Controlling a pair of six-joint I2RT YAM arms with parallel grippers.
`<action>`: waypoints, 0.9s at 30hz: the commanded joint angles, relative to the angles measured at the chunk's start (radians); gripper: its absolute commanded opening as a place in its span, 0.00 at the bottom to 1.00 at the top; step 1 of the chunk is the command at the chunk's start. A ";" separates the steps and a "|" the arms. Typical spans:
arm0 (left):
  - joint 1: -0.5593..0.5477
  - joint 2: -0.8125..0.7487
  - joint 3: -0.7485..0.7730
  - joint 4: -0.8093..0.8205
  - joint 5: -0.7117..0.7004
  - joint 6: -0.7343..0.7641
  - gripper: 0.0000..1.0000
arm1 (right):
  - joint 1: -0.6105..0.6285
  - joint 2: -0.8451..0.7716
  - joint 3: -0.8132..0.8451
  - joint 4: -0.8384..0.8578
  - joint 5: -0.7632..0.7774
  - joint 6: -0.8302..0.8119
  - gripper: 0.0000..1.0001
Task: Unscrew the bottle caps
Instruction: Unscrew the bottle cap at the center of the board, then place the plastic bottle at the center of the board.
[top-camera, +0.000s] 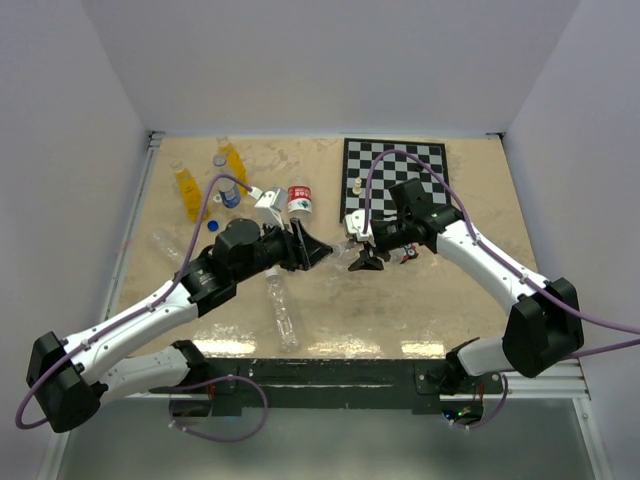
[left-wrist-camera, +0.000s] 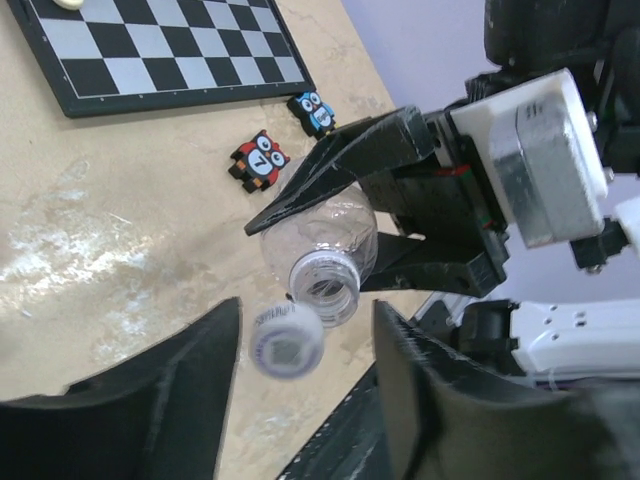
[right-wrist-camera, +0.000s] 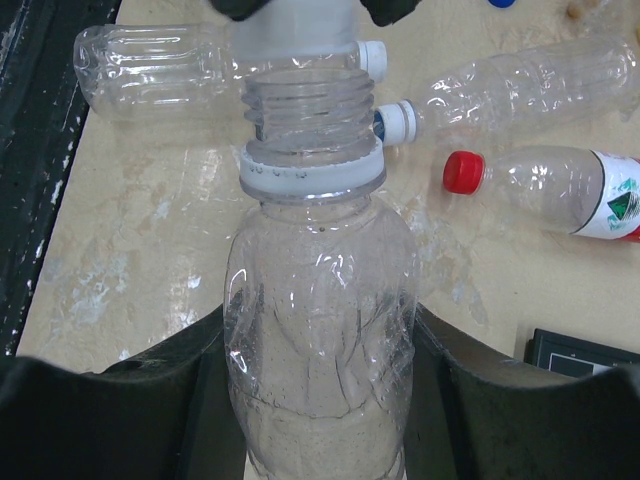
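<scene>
My right gripper (right-wrist-camera: 318, 330) is shut on the body of a clear bottle (right-wrist-camera: 320, 290) and holds it above the table centre (top-camera: 342, 252). Its threaded neck (right-wrist-camera: 305, 100) is bare, with only a white ring below the thread. A white cap (left-wrist-camera: 287, 342) is off the neck, blurred and loose between the spread fingers of my left gripper (left-wrist-camera: 308, 320), touching neither. From above, my left gripper (top-camera: 318, 250) faces my right gripper (top-camera: 362, 256). Two orange bottles (top-camera: 187, 192) and a blue-labelled bottle (top-camera: 228, 193) lie at the back left.
A chessboard (top-camera: 395, 180) lies at the back right, with two owl toys (left-wrist-camera: 260, 160) near it. A red-capped bottle (right-wrist-camera: 560, 185) and two clear unlabelled bottles (right-wrist-camera: 170, 70) lie on the table. Another clear bottle (top-camera: 283, 312) lies near the front edge.
</scene>
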 joint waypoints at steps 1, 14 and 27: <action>0.002 -0.037 -0.025 0.073 0.037 0.066 0.66 | -0.001 -0.001 0.020 -0.007 -0.023 -0.010 0.00; 0.003 -0.115 -0.007 -0.036 -0.038 0.184 0.83 | -0.001 -0.001 0.019 -0.009 -0.020 -0.010 0.00; 0.003 -0.290 -0.120 0.003 -0.092 0.304 0.87 | -0.001 0.010 0.020 0.003 -0.046 0.009 0.00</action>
